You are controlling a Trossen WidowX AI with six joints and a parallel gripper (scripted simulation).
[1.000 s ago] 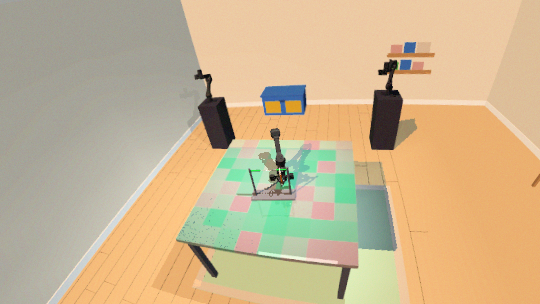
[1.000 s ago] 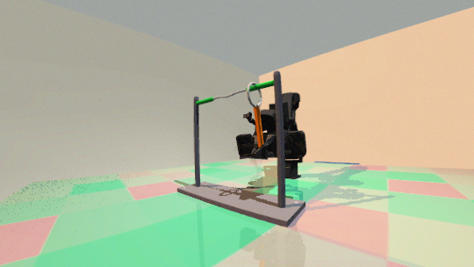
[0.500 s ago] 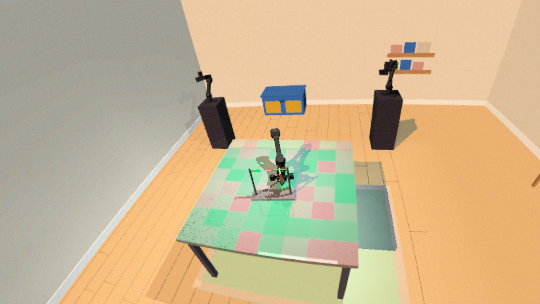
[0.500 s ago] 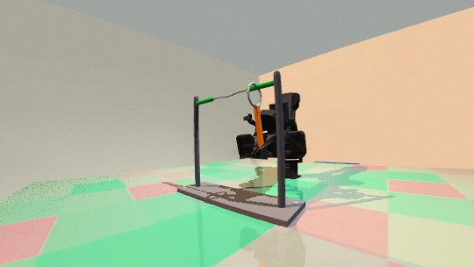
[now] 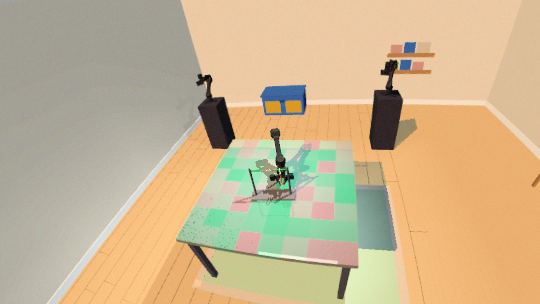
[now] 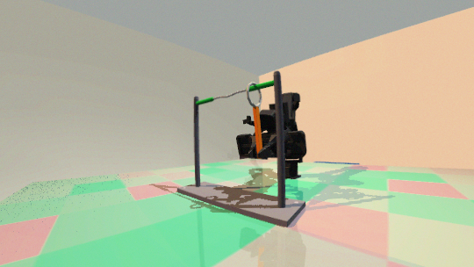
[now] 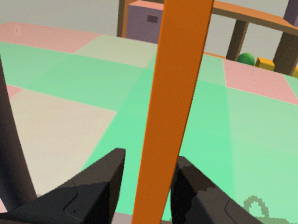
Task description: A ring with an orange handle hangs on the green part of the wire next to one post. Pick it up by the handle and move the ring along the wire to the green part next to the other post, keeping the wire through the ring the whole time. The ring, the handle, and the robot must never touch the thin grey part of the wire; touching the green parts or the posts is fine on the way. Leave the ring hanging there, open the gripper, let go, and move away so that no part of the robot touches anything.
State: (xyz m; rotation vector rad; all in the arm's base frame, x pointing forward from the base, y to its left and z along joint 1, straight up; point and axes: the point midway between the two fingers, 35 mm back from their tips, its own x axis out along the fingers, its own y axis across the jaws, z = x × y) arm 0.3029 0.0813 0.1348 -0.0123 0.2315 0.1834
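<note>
Standing partly open, the black parallel-jaw gripper (image 5: 281, 177) (image 6: 260, 151) (image 7: 148, 161) holds nothing, its two dark fingertips apart on either side of the flat orange bar-shaped handle (image 6: 257, 127) (image 7: 170, 100); no writing is readable; one silver metal ring (image 6: 247, 97) encircles the wire at the inner end of the nearer of two green sections (image 6: 266, 84), the handle hanging toward six o'clock; in the exterior view, one dark round post (image 6: 279, 145) stands at four o'clock from the ring, the other (image 6: 197, 145) at eight.
</note>
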